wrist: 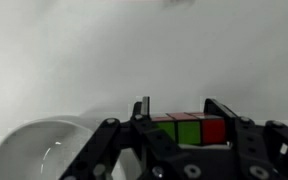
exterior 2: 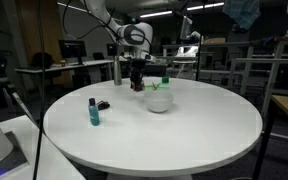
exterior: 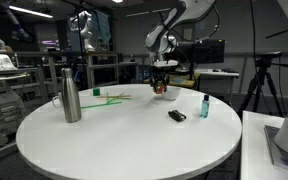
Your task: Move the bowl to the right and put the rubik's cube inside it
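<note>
Red and green stickers face my wrist camera: the tiny multicoloured Rubik's cube (wrist: 189,130) is clamped between the fingers of the black Robotiq gripper (wrist: 179,118), at the far side of the round white table (exterior: 114,135), just left of the small shallow white bowl (exterior 2: 158,102). I should centre it over the bowl, lower, then release. A cube has no long axis; its faces sit square to the jaws.

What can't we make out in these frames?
Rubik's cube: wrist view, lower part hidden by the gripper; exterior views, too small.
Bowl: wrist view, cut off by bottom edge.
Black object: exterior view, too small to identify.
</note>
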